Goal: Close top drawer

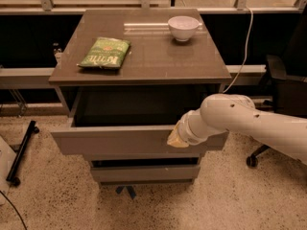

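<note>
The top drawer is a wide grey handleless front under the brown tabletop. It stands pulled out, with its dark inside showing. My gripper is at the end of the white arm, which reaches in from the right. Its tan tip rests against the right part of the drawer front, at the upper edge. Two shorter grey drawer fronts sit below, and the upper one is mostly hidden by the open drawer.
A green snack bag and a white bowl sit on the tabletop. A black office chair stands at the right behind my arm, with a white cable near it. A black stand lies on the speckled floor at the left.
</note>
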Robot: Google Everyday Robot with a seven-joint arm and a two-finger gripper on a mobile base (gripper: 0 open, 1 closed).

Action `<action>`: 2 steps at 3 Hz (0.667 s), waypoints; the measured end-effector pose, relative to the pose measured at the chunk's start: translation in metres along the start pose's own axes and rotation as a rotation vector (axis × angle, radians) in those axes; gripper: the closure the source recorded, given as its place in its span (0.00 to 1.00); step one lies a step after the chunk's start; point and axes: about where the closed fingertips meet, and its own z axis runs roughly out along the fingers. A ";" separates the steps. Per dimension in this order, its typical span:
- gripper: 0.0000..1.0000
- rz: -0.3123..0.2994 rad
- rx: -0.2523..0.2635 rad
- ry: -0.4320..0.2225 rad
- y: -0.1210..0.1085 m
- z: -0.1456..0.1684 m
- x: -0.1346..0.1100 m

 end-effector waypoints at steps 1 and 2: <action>0.28 -0.002 0.001 -0.002 0.000 0.000 -0.001; 0.00 -0.042 0.017 -0.043 -0.028 0.007 -0.017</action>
